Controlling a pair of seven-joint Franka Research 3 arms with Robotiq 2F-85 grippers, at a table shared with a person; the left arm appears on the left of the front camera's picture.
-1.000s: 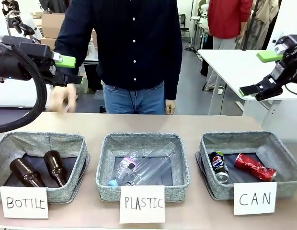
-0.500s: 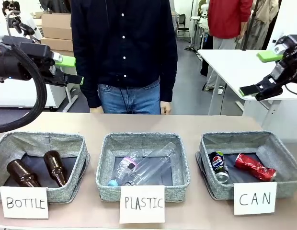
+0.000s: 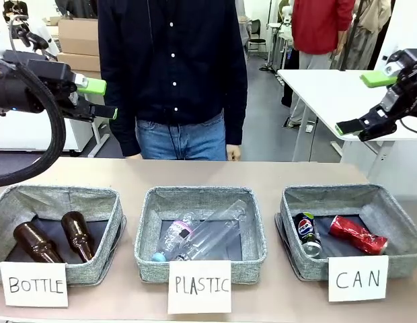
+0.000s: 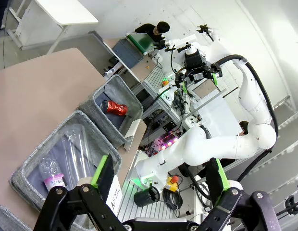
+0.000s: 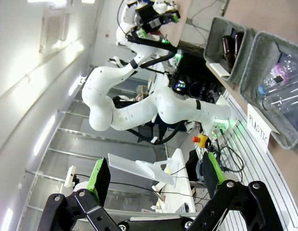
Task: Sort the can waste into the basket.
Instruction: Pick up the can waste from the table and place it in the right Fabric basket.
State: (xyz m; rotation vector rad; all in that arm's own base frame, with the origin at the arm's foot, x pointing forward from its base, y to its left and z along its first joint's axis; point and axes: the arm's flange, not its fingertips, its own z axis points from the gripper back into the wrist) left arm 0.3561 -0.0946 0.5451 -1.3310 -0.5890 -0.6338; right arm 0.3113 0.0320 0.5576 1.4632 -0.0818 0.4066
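Observation:
Both cans lie inside the grey CAN basket [image 3: 343, 193] at the front right: the dark blue-black can [image 3: 306, 233] on its left side and the red can [image 3: 357, 235] beside it, tipped over. High above the table's left end my left gripper [image 3: 101, 99] hangs open and empty. At the far right my right gripper [image 3: 364, 102] is raised and open too, well above the basket. In the left wrist view the gripper [image 4: 159, 173] holds nothing, and the red can [image 4: 114, 107] lies in the far basket [image 4: 102, 92].
The middle PLASTIC basket [image 3: 148, 229] holds clear bottles [image 3: 202, 232]. The left BOTTLE basket [image 3: 114, 215] holds two brown bottles [image 3: 77, 234]. A person [image 3: 173, 67] stands at the far side, hands at their sides. Bare tabletop [image 3: 208, 173] runs behind the baskets.
The person's hand, blurred near the table's far left a second ago, has dropped to their side and they shifted slightly. Both grippers and the cans have stayed still.

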